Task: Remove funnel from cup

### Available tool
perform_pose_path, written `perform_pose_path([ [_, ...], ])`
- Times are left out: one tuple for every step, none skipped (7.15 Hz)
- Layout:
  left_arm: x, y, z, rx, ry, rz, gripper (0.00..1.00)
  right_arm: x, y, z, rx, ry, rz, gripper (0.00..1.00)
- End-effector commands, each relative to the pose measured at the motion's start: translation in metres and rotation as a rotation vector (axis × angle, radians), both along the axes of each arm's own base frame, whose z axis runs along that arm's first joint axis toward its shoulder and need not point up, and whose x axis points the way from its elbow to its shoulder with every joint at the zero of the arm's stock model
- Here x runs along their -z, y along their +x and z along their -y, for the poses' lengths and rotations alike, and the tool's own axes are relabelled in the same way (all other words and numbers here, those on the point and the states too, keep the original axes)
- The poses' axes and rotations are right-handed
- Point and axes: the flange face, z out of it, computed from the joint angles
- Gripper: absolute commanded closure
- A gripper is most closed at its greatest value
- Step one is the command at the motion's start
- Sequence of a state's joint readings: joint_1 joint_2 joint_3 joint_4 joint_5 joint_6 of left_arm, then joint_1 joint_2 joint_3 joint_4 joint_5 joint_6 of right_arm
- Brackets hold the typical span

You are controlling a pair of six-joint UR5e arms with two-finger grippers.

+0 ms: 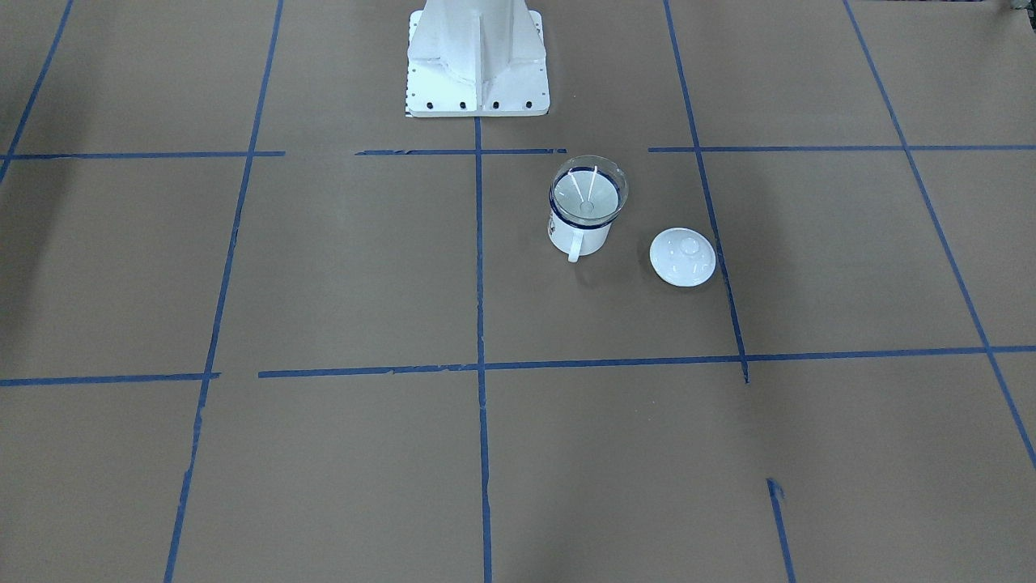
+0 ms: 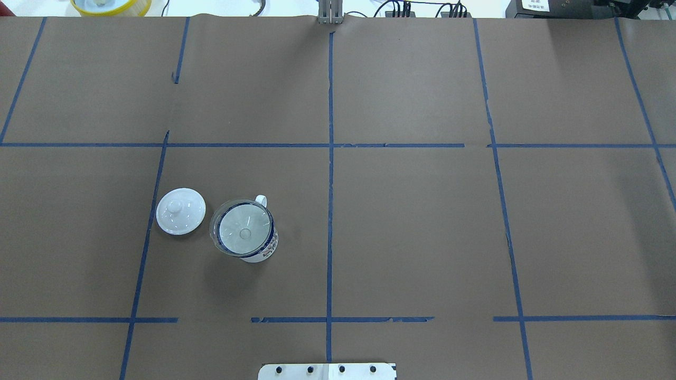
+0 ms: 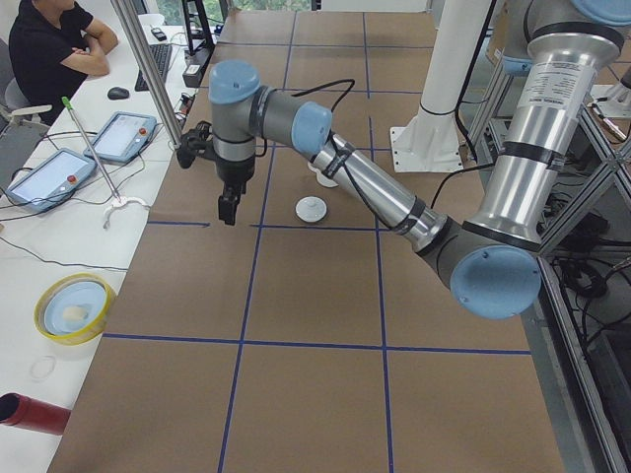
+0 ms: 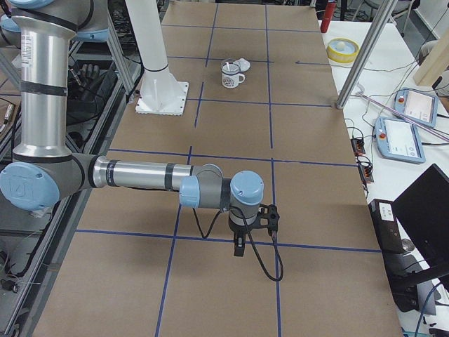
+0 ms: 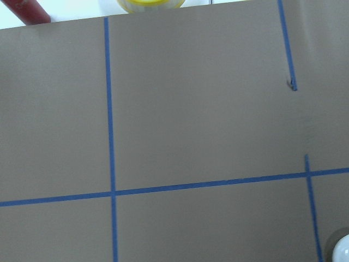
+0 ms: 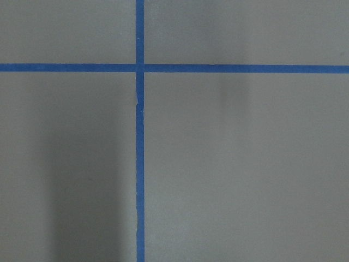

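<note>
A clear plastic funnel (image 2: pixel 242 228) with a wide round bowl sits upright in a small white enamel mug (image 1: pixel 579 235) that has a dark blue rim. Its bowl rests on the rim and its spout points down inside. The mug stands on a worktop (image 2: pixel 422 237) covered in brown paper and marked with a grid of blue tape. It is on the robot's left half, just beside the centre tape line and nearer the robot's edge than the far edge. Its loop handle points toward the far edge. A round white lid (image 2: pixel 180 211) with a small knob lies flat just beside the mug, on the side toward the worktop's left end, not touching it.

The left gripper (image 3: pixel 229 207) hangs above the worktop with its claw pointing down, beyond the lid toward the far edge, apart from the mug. Only a side view shows it, so I cannot tell how wide the claw is. The right gripper (image 4: pixel 239 247) hangs claw-down over the right half, well apart from the mug; its spread cannot be told either.
</note>
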State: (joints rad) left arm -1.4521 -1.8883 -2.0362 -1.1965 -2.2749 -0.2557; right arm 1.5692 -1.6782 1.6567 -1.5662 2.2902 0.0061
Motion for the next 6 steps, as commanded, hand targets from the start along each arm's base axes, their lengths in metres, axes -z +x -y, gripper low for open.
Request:
perform_pose_path([
  [0.081,0.089,-0.027,0.011,-0.012,-0.037,0.0,0.0,0.0,0.0,0.0,0.0,0.0,0.0],
  [0.104,0.135,-0.038,0.014,-0.067,-0.079,0.0,0.0,0.0,0.0,0.0,0.0,0.0,0.0],
  [0.123,0.176,-0.048,0.025,-0.101,-0.088,0.0,0.0,0.0,0.0,0.0,0.0,0.0,0.0],
  [0.14,0.224,-0.069,0.012,-0.105,-0.081,0.0,0.0,0.0,0.0,0.0,0.0,0.0,0.0],
  [0.151,0.277,-0.092,0.023,-0.138,-0.072,0.0,0.0,0.0,0.0,0.0,0.0,0.0,0.0],
  [0.162,0.308,-0.109,0.029,-0.145,-0.068,0.0,0.0,0.0,0.0,0.0,0.0,0.0,0.0],
])
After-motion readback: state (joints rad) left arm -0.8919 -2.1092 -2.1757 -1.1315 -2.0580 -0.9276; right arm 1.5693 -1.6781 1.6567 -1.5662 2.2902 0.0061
